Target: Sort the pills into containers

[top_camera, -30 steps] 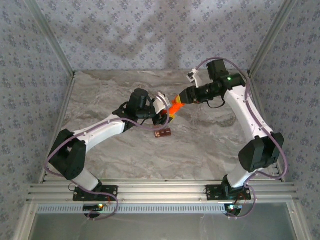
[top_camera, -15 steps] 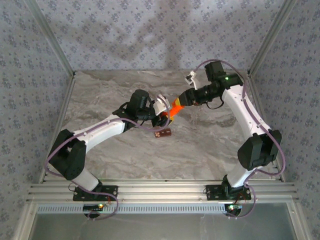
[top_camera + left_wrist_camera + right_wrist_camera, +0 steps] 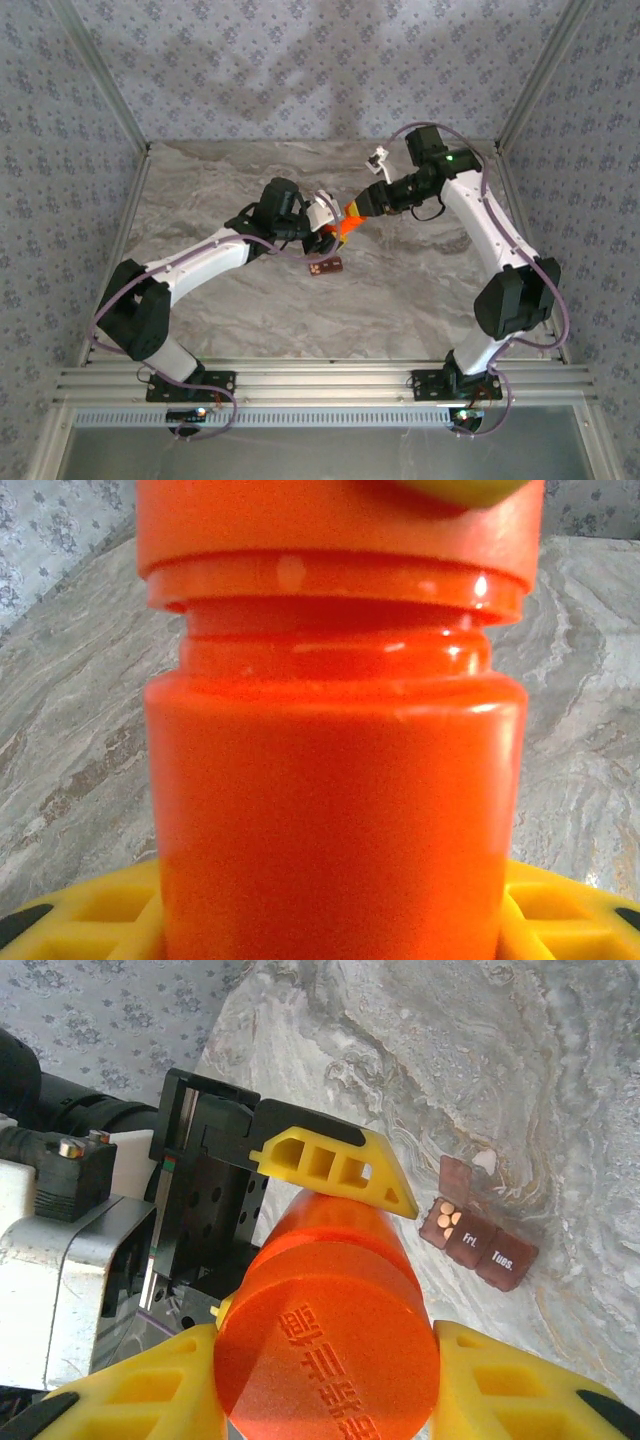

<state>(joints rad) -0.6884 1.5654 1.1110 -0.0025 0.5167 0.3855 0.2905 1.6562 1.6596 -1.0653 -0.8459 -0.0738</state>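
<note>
Where the bottle was held: the orange bottle (image 3: pixel 346 222) was kept off the surface (image 3: pixel 420 300), above its middle, gripped from both ends so that one end could be turned against the other.
Left gripper: the left gripper (image 3: pixel 332 233) was closed partway onto the bottle body. In the left wrist view the body was seated between the yellow fingers (image 3: pixel 80 920), neck pointing away. It was judged that the body was being braced.
Right gripper: the right gripper (image 3: pixel 325 1385) was closed partway onto the cap (image 3: pixel 325 1345), with one yellow finger at each side. It was judged that the grip was set for unscrewing.
Cap: it was seen seated on the neck.
Strip of containers: the strip of containers (image 3: pixel 325 266) lay flat near the middle of the surface, just beside the bottle on the near-edge side, untouched by either gripper. It was judged to be placed close for a short transfer.
Pills: pale pills (image 3: pixel 446 1217) were seen in one end cell, whose lid stood open. The lettered lids beside it were shut.
</note>
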